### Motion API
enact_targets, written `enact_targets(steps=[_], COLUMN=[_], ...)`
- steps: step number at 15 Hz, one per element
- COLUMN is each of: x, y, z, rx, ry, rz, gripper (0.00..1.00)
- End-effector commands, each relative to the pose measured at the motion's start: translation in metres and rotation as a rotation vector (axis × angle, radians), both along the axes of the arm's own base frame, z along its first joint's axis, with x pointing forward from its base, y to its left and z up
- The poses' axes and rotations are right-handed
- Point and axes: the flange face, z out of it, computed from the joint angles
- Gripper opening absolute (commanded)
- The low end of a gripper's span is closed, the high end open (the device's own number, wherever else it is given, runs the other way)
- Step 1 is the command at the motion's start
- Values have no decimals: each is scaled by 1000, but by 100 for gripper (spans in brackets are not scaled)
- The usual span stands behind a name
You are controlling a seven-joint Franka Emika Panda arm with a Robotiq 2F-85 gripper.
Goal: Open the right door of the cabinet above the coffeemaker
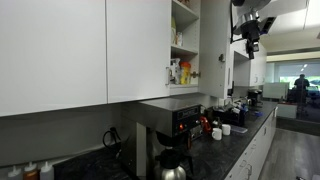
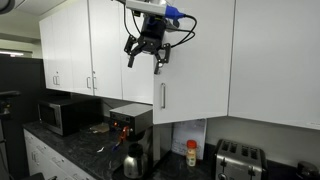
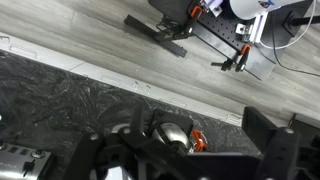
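while well above the coffeemaker (image 2: 130,125), fingers (image 2: 131,57) spread apart, near the open right cabinet door (image 1: 214,50)

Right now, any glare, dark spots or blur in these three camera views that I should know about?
In an exterior view the bright window leaves the gripper a dark silhouette; in an exterior view light is even and the gripper shows sharp against white cabinet doors; in the wrist view its fingers are dark and soft-focused.
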Motion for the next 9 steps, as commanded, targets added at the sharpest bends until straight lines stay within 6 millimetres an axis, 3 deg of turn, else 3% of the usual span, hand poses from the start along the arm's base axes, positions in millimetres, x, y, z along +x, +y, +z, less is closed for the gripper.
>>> enact_targets(steps=[1, 9], x=[-11, -37], y=[16, 54], z=[14, 36], rx=[-25, -28], ry=[56, 113], rz=[18, 85], gripper=[100, 100])
